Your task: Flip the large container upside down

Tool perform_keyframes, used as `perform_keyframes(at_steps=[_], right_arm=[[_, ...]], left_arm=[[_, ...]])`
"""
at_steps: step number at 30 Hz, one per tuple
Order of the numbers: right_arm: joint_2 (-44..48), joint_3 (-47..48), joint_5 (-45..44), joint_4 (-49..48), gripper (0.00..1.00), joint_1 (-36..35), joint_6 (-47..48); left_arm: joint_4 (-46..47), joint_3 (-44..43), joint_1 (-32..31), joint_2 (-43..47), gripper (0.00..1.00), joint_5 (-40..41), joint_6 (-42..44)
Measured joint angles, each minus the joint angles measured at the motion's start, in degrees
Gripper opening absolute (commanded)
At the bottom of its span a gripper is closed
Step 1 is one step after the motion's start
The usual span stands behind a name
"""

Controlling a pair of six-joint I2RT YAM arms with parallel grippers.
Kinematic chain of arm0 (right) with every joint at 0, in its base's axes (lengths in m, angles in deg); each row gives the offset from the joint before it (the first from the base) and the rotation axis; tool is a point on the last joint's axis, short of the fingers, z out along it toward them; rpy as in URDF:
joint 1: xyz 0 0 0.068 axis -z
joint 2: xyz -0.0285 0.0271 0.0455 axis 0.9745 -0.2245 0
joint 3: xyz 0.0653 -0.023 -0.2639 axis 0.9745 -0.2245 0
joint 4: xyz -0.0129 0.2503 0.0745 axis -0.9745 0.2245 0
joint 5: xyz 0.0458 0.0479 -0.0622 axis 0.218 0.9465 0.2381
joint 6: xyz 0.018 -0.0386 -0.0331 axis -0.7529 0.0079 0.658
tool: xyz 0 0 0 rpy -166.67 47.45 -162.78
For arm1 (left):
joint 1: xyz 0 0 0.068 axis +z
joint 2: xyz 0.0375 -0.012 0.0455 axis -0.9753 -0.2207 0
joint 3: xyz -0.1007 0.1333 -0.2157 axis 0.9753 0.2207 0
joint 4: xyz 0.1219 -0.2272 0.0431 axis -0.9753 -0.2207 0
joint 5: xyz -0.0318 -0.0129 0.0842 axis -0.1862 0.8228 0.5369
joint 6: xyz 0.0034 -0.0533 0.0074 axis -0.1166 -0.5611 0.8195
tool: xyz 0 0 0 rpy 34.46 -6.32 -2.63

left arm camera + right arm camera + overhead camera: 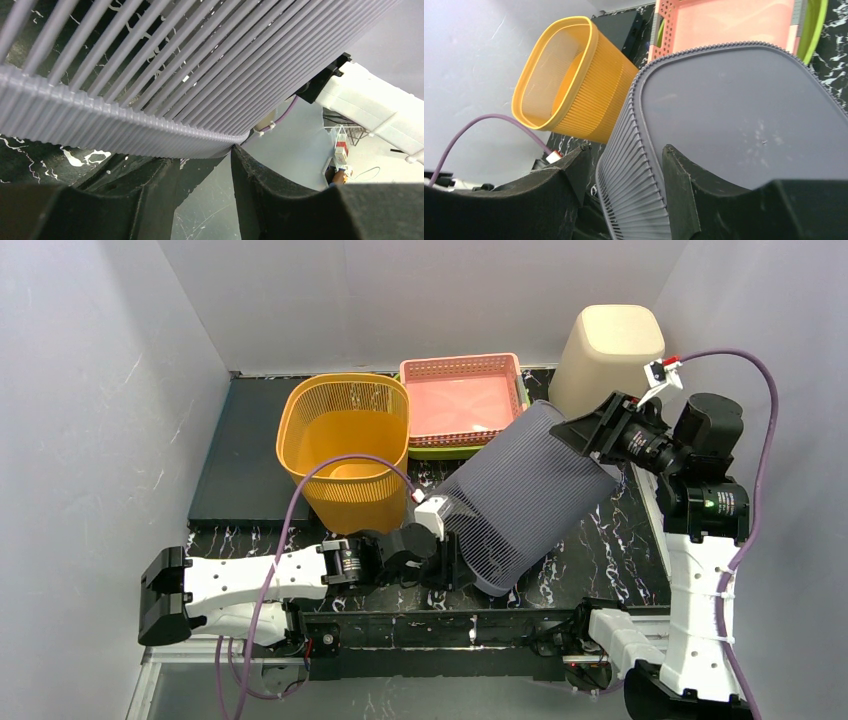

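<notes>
- The large grey slatted plastic basket (520,490) is at mid-worktop, tipped well over. Its open rim is low on the near left and its solid base is raised toward the far right.
- The right gripper (578,435) straddles the edge of the base, one finger on the flat bottom and one along the ribbed wall. It appears clamped there, carrying the high end.
- The left gripper (445,562) has its fingers partly closed. The basket's rim appears to be pinched between them.
- The turn looks about half done. To finish, I would swing the base up and over in an arc, using the low rim as the pivot. The left gripper should brace that rim so it does not skid on the black marbled worktop (600,560).
- The thin slats will flex, so the hold should stay on the stiffer base edge.
- Just beside it stands an upright orange slatted basket (350,440), which looks empty and crowds the swing.
- Behind, a pink perforated tray (460,400) shows a bare floor and sits nested in a green tray (440,452).
- A beige plastic bin (610,350) stands inverted at the far right, its inside hidden.
</notes>
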Motion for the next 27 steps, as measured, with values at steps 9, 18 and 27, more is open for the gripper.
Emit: perform_keyframes(at_steps=[9, 18, 27], right_arm=[[0.5, 0.0, 2.7, 0.1, 0.62, -1.7, 1.0], [0.4, 0.4, 3.1, 3.3, 0.62, -2.4, 3.5], [-0.5, 0.8, 3.8, 6.1, 0.63, -5.8, 6.4]], left_arm=[[1.1, 2.4, 0.0, 0.4, 0.39, 0.8, -1.7], [0.5, 3.6, 0.1, 1.0, 0.39, 3.5, -2.3], [-0.4, 5.1, 0.1, 0.6, 0.39, 3.6, -3.1]])
